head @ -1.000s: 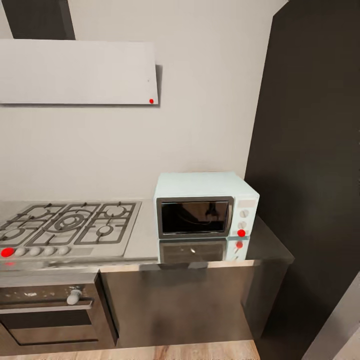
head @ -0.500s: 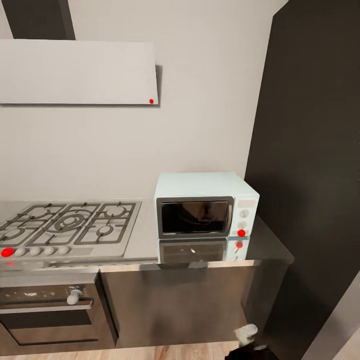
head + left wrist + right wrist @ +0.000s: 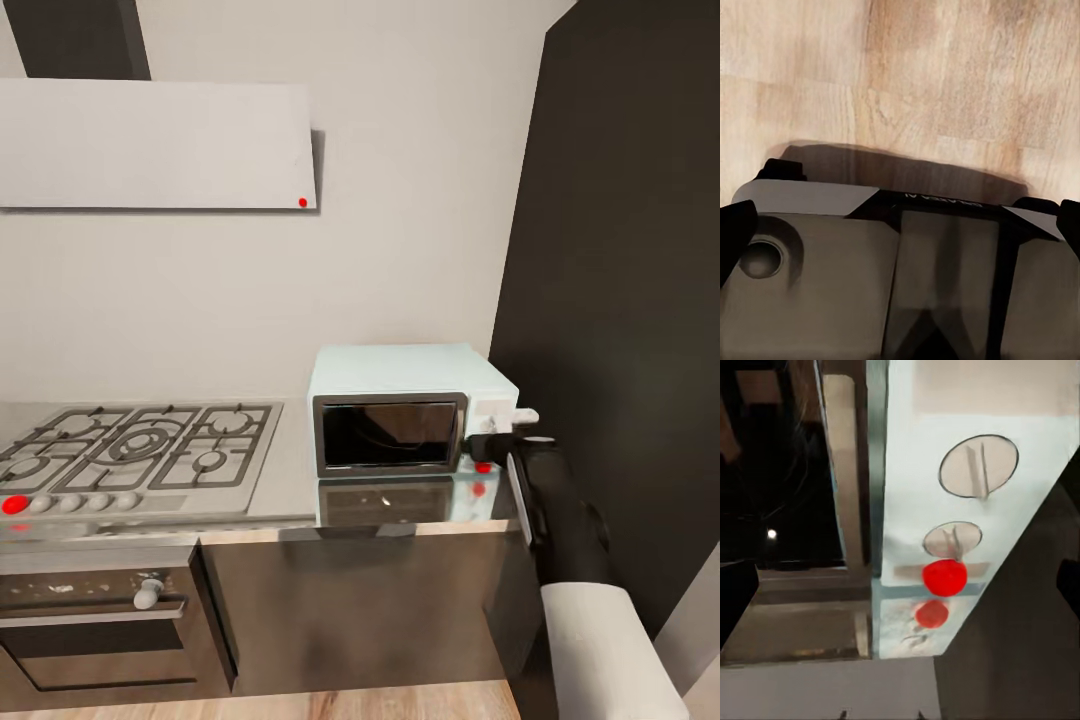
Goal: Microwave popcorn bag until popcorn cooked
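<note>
Your view takes in the steel countertop (image 3: 290, 480), with the gas hob (image 3: 135, 455) set into it on the left and the oven (image 3: 95, 620) below. The mint-blue microwave (image 3: 405, 375) stands on the countertop to the right of the hob, door closed, against the wall. Your right gripper (image 3: 497, 432) sits right at its control panel (image 3: 967, 502); whether the claw is wide or narrow cannot be told. From your right wrist you see two dials (image 3: 979, 466) and the red light (image 3: 944, 577) close up. Your left wrist looks down at wooden floor (image 3: 945, 75); that claw's state cannot be told.
</note>
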You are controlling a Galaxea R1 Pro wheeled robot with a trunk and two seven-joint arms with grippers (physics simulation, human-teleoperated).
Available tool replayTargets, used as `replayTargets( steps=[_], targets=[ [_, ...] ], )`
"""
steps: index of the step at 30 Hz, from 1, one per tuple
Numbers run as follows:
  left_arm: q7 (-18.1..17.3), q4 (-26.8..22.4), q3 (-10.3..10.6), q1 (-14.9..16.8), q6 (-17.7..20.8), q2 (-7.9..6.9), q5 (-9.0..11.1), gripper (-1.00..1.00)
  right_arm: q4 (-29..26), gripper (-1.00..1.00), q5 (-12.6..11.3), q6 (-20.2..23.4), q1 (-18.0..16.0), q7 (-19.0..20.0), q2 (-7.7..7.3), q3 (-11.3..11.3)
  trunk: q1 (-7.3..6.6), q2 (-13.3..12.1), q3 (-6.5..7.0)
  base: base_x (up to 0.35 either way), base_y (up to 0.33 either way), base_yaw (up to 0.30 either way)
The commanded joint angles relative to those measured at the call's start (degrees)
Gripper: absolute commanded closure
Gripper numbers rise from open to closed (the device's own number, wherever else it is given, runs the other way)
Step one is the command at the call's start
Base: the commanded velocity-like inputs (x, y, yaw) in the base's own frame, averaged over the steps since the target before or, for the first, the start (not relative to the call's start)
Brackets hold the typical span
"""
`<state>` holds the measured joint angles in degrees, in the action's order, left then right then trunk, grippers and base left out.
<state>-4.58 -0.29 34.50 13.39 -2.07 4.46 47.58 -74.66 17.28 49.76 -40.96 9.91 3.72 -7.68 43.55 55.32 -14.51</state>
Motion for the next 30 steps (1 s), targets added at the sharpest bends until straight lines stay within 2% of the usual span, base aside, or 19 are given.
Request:
replayTargets(
  steps=[1,3,4,6,9,10,12,15,24,25,29,30],
  targets=[
    [-0.26,0.12,0.48,0.06,-0.22,0.02,0.58,-1.00,0.05,-1.00,0.57,-0.24,-0.77,0.46,0.01,-0.49,0.01,0.05,-0.08,0.000,0.000,0.000],
    [-0.26,0.12,0.48,0.06,-0.22,0.02,0.58,-1.00,0.36,-1.00,0.52,-2.55,-1.19,0.26,0.08,-1.13,0.01,0.05,-0.08,0.000,0.000,0.000],
    [-0.26,0.12,0.48,0.06,-0.22,0.02,0.58,-1.00,1.15,-1.00,0.45,-5.66,-1.34,0.11,0.23,-2.14,0.01,0.05,-0.08,0.000,0.000,0.000],
    [-0.26,0.12,0.48,0.06,-0.27,0.02,0.56,-1.00,6.07,-1.00,0.62,-16.55,-1.41,-0.15,0.44,-6.34,0.01,0.05,-0.08,0.000,0.000,0.000],
    [-0.26,0.12,0.48,0.06,-0.30,0.01,0.58,-1.00,14.56,-1.00,0.86,-28.89,-1.40,0.12,-0.12,-9.77,0.01,0.05,-0.08,0.000,0.000,0.000],
    [-0.26,0.12,0.48,0.06,-0.30,0.00,0.55,-1.00,17.18,-1.00,0.96,-31.52,-1.40,0.30,-0.28,-10.30,0.01,0.05,-0.08,0.000,0.000,0.000],
    [-0.26,0.12,0.48,0.06,-0.29,-0.04,0.51,-1.00,19.39,-1.00,0.81,-33.65,-1.40,0.63,-0.61,-10.68,0.01,0.05,-0.08,0.000,0.000,0.000],
    [-0.26,0.12,0.54,0.06,-0.30,-0.06,0.40,-1.00,20.51,-1.00,0.59,-34.16,-1.40,1.16,-1.63,-10.84,0.01,0.05,-0.08,0.000,0.000,0.000],
    [-0.26,0.09,0.53,0.06,-0.31,-0.07,0.40,-1.00,24.14,-1.00,0.90,-33.59,-1.40,2.67,-1.87,-10.83,0.01,0.05,-0.08,0.000,0.000,0.000],
    [-0.26,0.08,0.55,0.06,-0.31,-0.07,0.40,-1.00,24.17,-1.00,0.88,-32.84,-1.40,2.67,-1.87,-10.84,0.01,0.05,-0.08,0.000,0.000,0.000],
    [-0.26,0.09,0.50,0.06,-0.31,0.00,0.42,-1.00,24.13,-1.00,1.06,-25.50,-1.40,2.66,-1.87,-10.86,0.01,0.05,-0.08,0.000,-0.002,0.000],
    [-0.26,0.08,0.50,0.06,-0.31,0.01,0.45,-1.00,24.13,-1.00,1.07,-24.93,-1.40,2.65,-1.87,-10.86,0.01,0.05,-0.08,0.000,-0.067,0.000]
  ],
)
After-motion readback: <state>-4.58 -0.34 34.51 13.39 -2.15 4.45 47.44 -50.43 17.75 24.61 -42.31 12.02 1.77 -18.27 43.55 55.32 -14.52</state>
